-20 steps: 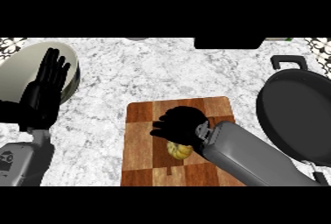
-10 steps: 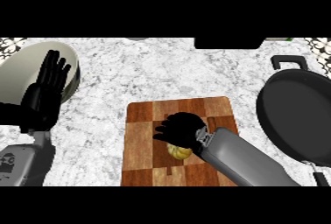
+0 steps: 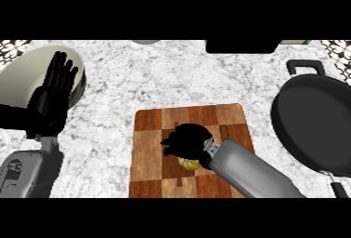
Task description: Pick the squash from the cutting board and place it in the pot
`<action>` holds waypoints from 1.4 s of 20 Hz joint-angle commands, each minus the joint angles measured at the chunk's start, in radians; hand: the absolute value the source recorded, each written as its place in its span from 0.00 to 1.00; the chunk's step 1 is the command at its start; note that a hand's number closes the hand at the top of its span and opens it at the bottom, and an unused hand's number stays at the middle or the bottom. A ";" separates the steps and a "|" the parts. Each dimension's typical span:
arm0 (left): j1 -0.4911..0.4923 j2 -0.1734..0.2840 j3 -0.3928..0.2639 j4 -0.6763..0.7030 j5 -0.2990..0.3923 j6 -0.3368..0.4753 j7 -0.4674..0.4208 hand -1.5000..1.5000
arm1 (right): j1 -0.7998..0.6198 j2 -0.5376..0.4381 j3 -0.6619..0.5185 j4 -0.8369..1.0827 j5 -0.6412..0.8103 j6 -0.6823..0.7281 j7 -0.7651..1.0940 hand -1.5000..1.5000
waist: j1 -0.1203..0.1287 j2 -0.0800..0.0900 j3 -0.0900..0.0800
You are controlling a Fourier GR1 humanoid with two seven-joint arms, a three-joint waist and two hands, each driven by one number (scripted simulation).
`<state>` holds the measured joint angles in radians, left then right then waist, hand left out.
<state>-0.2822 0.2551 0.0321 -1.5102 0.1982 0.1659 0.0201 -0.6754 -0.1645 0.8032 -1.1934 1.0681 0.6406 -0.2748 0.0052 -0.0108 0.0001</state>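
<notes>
A wooden cutting board lies in the middle of the counter. On it, a yellow squash peeks out below my right hand, which curls over it and hides most of it. The dark pot, wide and shallow with a handle at its top, stands at the right, well apart from the board. My left hand rests open at the left, fingers up.
A pale round bowl lies at the far left behind my left hand. A dark block sits at the counter's far edge. Marble counter stretches between board and pot.
My right forearm has drawn slightly toward the left and lower edge, the hand staying curled over the squash on the board. The left hand has moved slightly to the right.
</notes>
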 commanded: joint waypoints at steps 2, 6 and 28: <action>0.008 -0.005 0.001 -0.024 -0.013 0.004 0.015 0.50 | 0.024 0.073 0.042 0.052 0.031 -0.029 -0.071 1.00 | 0.004 0.011 0.000; -0.042 -0.018 -0.006 -0.028 -0.030 0.036 0.068 0.50 | 0.051 0.045 0.056 0.030 0.067 -0.042 -0.095 1.00 | -0.001 0.011 0.000; 0.066 0.007 0.073 -0.019 -0.023 0.007 0.003 0.50 | 0.740 0.129 0.033 -0.966 0.283 -0.426 0.560 1.00 | -0.098 -0.022 0.001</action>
<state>-0.2248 0.2568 0.0984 -1.5172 0.1783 0.1672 0.0222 -0.0407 -0.0237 0.8231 -1.9488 1.2788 0.2796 0.1670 -0.0874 -0.0322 0.0015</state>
